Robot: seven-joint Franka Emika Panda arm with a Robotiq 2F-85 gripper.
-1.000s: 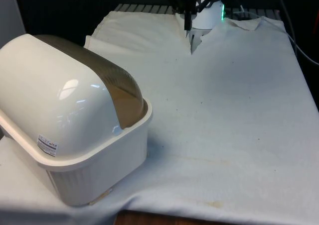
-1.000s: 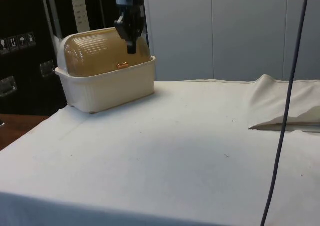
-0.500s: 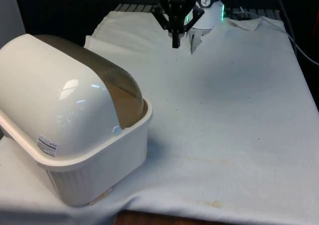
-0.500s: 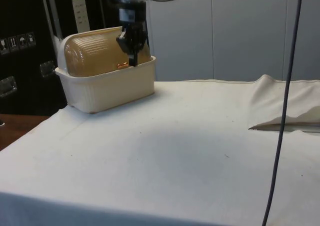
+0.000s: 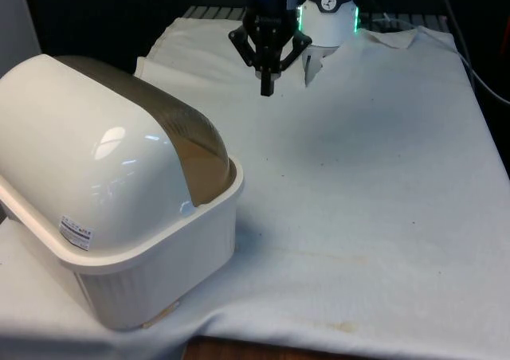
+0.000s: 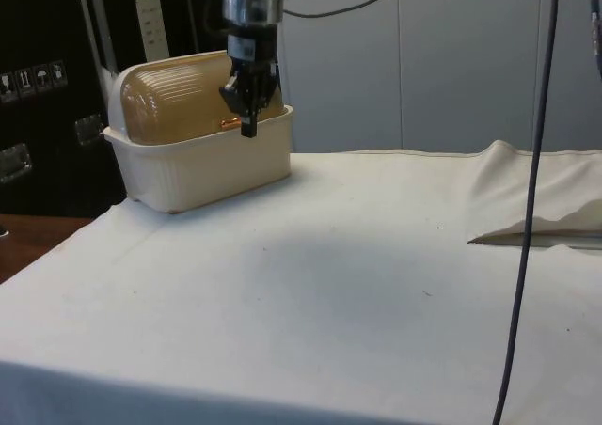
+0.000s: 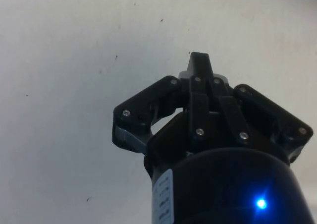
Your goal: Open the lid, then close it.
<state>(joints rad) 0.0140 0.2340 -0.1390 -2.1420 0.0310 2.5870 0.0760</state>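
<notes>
Nearest me in the front view, I am seeing the cream plastic bread box point(image 5: 119, 248) sitting at the front view's left corner of the white tablecloth point(image 5: 374, 185), its long axis running slantwise across that corner. Its translucent brown ribbed roll-top lid point(image 6: 183, 96) is lying shut over the tub, facing away toward the table's far side, with a small copper handle point(image 6: 229, 122) at its lower edge. Farther back, my black two-finger gripper point(image 5: 267, 91) is hanging fingers-down above the cloth, pressed together on nothing, well apart from the box.
</notes>
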